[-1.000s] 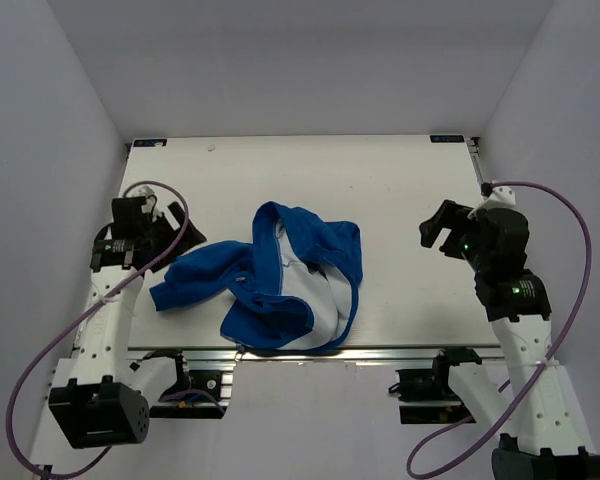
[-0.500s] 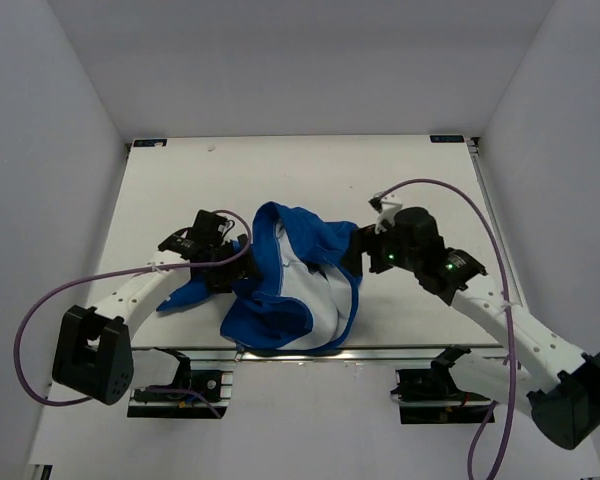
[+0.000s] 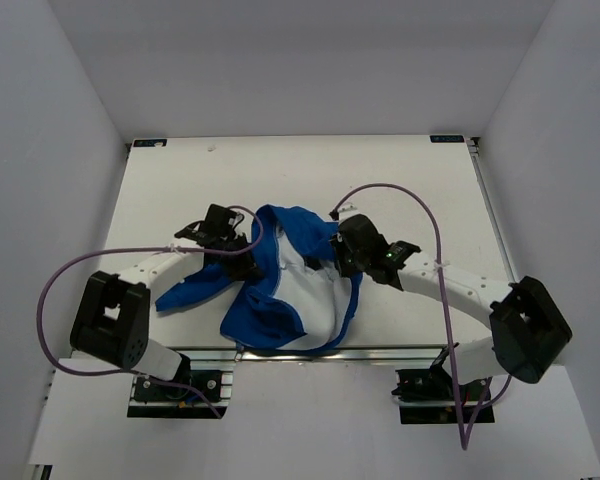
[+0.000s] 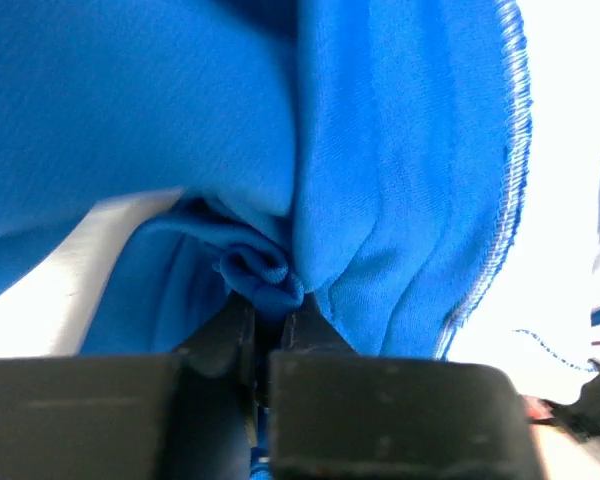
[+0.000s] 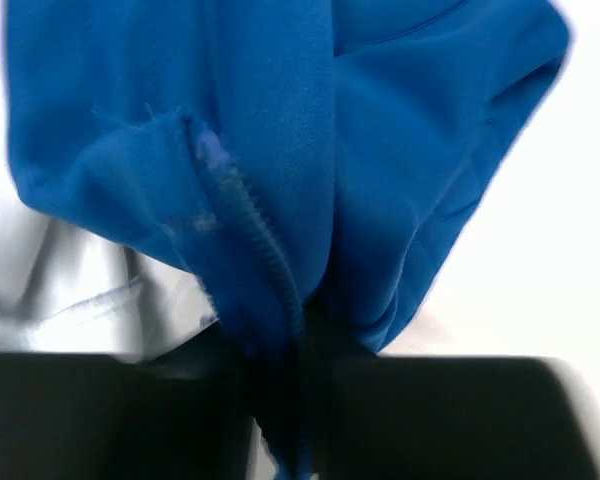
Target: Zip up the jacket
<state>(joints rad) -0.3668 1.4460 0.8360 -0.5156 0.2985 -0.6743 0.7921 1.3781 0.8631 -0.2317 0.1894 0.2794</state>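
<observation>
The royal-blue fleece jacket (image 3: 280, 290) lies crumpled near the table's front middle, its pale lining (image 3: 305, 295) facing up. My left gripper (image 3: 242, 262) sits at the jacket's left side, shut on a bunched fold of blue fleece (image 4: 265, 275). My right gripper (image 3: 338, 258) is at the jacket's right front edge, shut on blue cloth beside a line of zipper teeth (image 5: 265, 250). In the right wrist view the pale lining (image 5: 70, 280) shows to the left. The zipper's slider is not visible.
One sleeve (image 3: 185, 290) trails left toward the front edge. The white table (image 3: 380, 180) stretches behind the jacket. Purple cables (image 3: 400, 195) arc over both arms. White walls enclose the sides and back.
Both arms reached in from the table's sides to the jacket. Both grippers went from open to shut on the fabric. The jacket's edges shifted slightly.
</observation>
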